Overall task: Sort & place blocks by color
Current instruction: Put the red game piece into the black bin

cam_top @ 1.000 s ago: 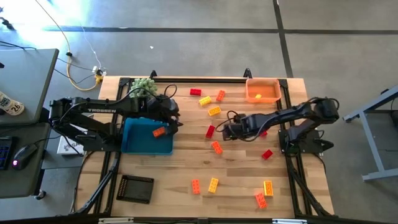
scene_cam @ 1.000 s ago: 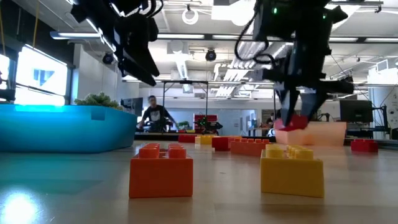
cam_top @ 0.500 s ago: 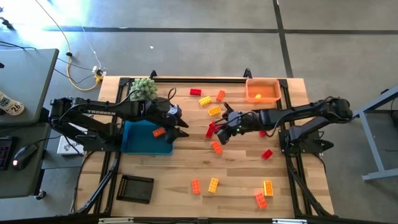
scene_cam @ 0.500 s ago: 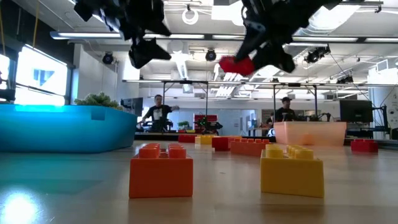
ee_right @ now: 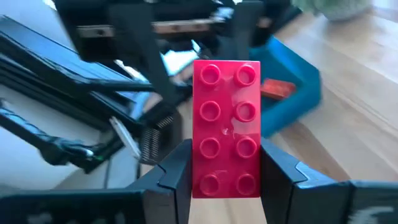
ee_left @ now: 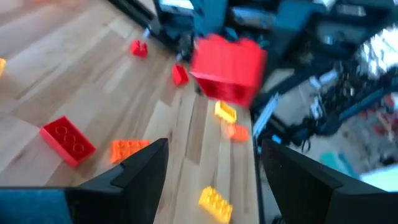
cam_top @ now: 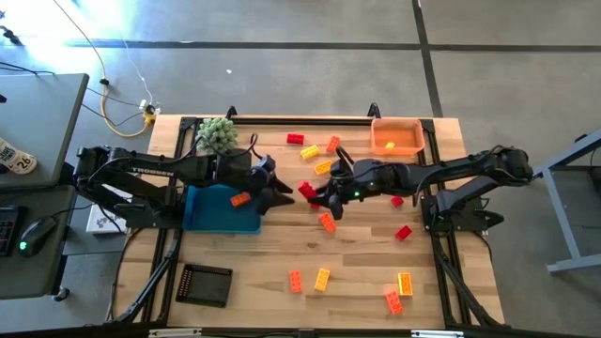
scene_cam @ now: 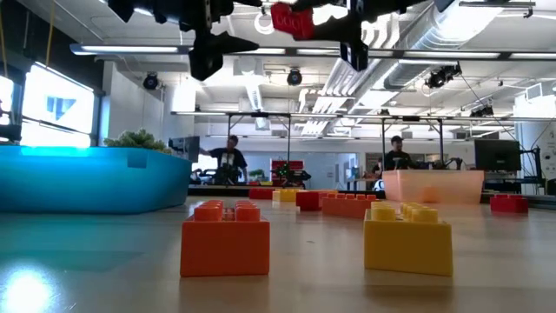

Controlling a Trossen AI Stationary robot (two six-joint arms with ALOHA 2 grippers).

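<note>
The right gripper [cam_top: 311, 192] is clamped on a red block [cam_top: 307, 191] and holds it in the air above the middle of the table [cam_top: 282, 253]. The left gripper [cam_top: 280, 192] faces it from the other side, its fingers [ee_left: 138, 168] spread apart and holding nothing, with the red block just in front of them. In the right wrist view the block [ee_right: 226, 128] stands studs-out between the two fingers, with the blue tray [ee_right: 292, 87] beyond it.

The blue tray [cam_top: 221, 208] sits near the table's left edge, under the left arm, with one orange block [cam_top: 240, 199] inside. An orange tray [cam_top: 397, 137] is at the far right corner, holding a yellow piece [cam_top: 388, 145]. A green plant [cam_top: 216, 133] stands at the far left corner, and a black grid plate [cam_top: 205, 284] lies near the front left corner. Loose red, orange and yellow blocks are scattered over the table: a cluster at the far edge [cam_top: 310, 150], one orange block [cam_top: 327, 222] just below the grippers, red ones [cam_top: 403, 232] toward the right edge, and several along the front edge [cam_top: 322, 278]. In the low view, people [scene_cam: 231, 157] stand in the room behind.

Half a second ago the red block was held lower and farther right; it has since moved left and up toward the left gripper, which has edged right to meet it. The loose blocks have not moved.
</note>
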